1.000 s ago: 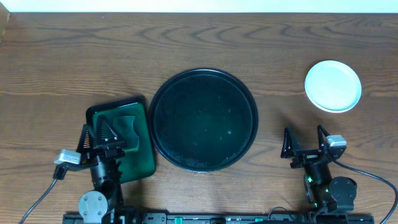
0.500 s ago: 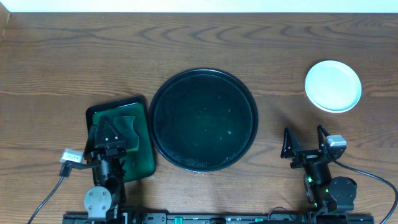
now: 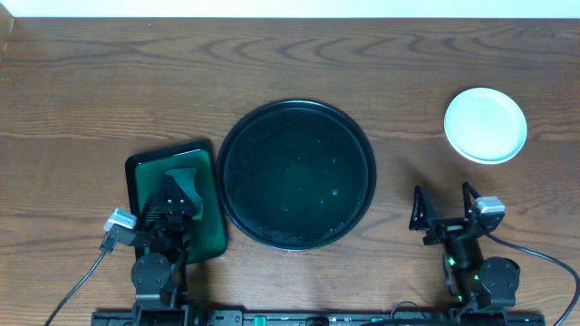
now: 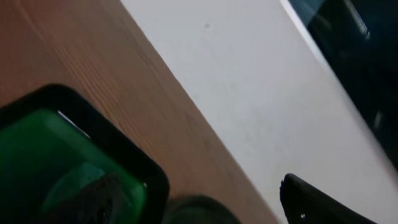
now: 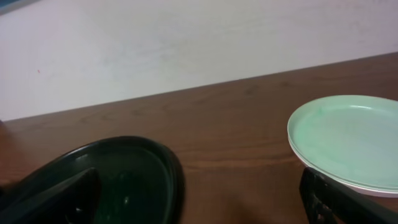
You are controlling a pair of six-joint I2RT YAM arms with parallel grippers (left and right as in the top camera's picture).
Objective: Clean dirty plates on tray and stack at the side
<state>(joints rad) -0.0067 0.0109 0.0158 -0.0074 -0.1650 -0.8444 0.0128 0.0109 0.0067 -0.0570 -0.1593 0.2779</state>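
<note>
Black round tray [image 3: 296,174]: bare, between the two grippers, no plate left on it. Pale mint plates [image 3: 485,125]: stacked beyond the right gripper [image 3: 444,210], slightly to its right, flat, faces up; round, so no long axis; count unclear. Looks all but finished. Right gripper: jaws spread, empty. Left gripper [image 3: 170,204]: spread too, over the green rectangular tray [image 3: 145,172], nothing visibly held.
</note>
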